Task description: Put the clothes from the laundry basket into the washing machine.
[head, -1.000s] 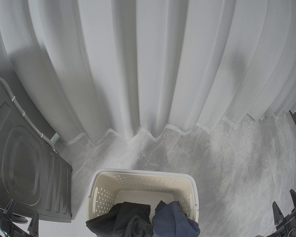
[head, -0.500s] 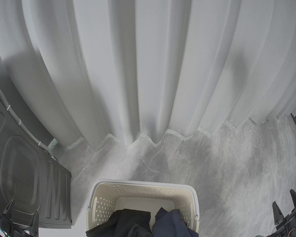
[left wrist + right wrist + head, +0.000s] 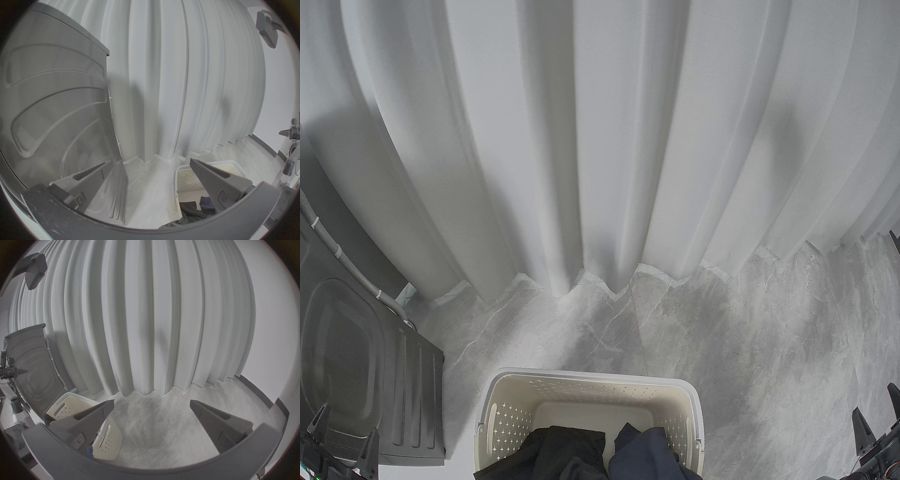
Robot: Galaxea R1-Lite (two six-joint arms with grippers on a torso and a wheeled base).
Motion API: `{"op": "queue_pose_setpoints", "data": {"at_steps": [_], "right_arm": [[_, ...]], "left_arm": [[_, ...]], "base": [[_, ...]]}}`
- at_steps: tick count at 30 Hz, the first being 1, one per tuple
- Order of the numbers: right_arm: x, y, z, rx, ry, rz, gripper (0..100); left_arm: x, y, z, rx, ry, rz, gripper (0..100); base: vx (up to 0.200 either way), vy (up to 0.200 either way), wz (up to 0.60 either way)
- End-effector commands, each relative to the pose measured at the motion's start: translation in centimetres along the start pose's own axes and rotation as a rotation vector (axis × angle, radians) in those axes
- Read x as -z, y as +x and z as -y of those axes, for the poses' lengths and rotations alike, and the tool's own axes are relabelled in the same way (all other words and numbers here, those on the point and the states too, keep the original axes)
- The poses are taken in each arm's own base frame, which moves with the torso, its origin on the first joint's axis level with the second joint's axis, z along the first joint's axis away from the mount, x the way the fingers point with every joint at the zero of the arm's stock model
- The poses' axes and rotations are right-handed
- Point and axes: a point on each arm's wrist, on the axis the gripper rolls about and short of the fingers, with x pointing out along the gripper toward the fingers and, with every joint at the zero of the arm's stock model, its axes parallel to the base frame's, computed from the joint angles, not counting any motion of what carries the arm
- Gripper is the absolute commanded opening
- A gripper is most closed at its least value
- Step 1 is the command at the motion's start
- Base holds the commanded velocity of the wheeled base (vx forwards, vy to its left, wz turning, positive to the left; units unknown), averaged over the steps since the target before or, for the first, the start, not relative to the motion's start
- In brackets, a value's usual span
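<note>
Your left pincer [image 3: 345, 431] is hanging between 7 and 8 o'clock in the head view. Its two dark fingers are spreading wide and gripping nothing. It is hovering in front of the washing machine [image 3: 356, 369], which is filling the stretch from 8 to 9 o'clock and showing you a grey ribbed panel. A pale hose [image 3: 344, 256] is running down the far edge of the machine. In the left wrist view one finger is lying across that grey panel and the other across the laundry basket [image 3: 587, 378], but the open gap between them is holding only air.

Your right pincer [image 3: 875, 406] is waiting at 4 o'clock, well apart from the basket. Its fingers are also standing wide, closing on nothing, with the bare floor [image 3: 769, 337] showing between them in the right wrist view.

The basket is standing on the floor at 6 o'clock, near the washing machine's 3 o'clock side. It is cream, with small holes dotting its walls. The clothes are lying in its near half. A black garment [image 3: 562, 447] is bunching on the 7 o'clock side, and a navy garment [image 3: 647, 453] is touching it on the 5 o'clock side. The far part of the basket's bottom is showing bare. A white pleated curtain [image 3: 600, 137] is hanging from 9 through 12 to 3 o'clock, its hem meeting the marbled floor.
</note>
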Motion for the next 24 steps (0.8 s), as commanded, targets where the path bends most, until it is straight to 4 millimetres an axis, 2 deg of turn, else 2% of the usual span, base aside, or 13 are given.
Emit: {"op": "queue_pose_setpoints", "data": {"at_steps": [1,24], "right_arm": [[0.50,0.07,0.00,0.000,0.000,-0.010,100],[0.48,0.09,0.00,0.000,-0.001,-0.010,100]], "left_arm": [[0.52,0.00,-0.01,-0.001,0.000,-0.001,100],[0.52,0.00,-0.01,-0.001,0.000,-0.001,100]], "base": [[0.000,0.000,0.00],[0.000,0.000,0.00]]}}
